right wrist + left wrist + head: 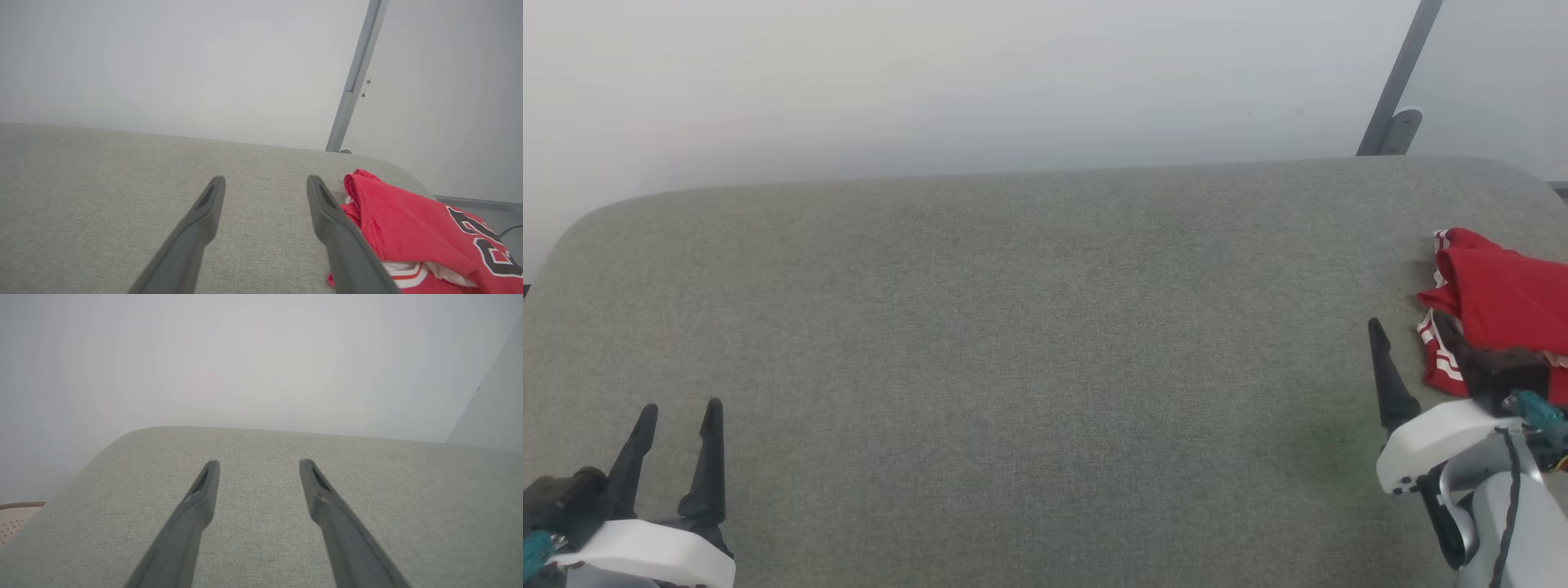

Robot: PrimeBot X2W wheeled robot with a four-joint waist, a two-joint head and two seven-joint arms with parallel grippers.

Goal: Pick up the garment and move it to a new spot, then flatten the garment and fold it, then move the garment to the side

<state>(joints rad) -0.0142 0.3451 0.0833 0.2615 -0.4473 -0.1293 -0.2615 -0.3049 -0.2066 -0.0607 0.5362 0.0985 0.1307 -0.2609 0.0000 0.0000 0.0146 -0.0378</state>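
Note:
The garment (1503,294) is a red jersey lying bunched at the right end of the grey table (1013,286). Dark white-outlined lettering and striped trim show on the garment (412,228) in the right wrist view. My right gripper (1407,327) stands open at the garment's left edge. In the wrist view the right gripper (266,177) has bare cloth-covered table between its fingers, and one finger (343,241) lies along the red fabric. My left gripper (680,404) is open at the lower left, far from the garment. The left gripper (258,462) holds nothing.
A grey metal post (1401,82) rises behind the table's far right corner against a pale wall. The table has rounded corners and its right edge runs just past the garment. A beige perforated object (16,520) sits beyond the table's left edge.

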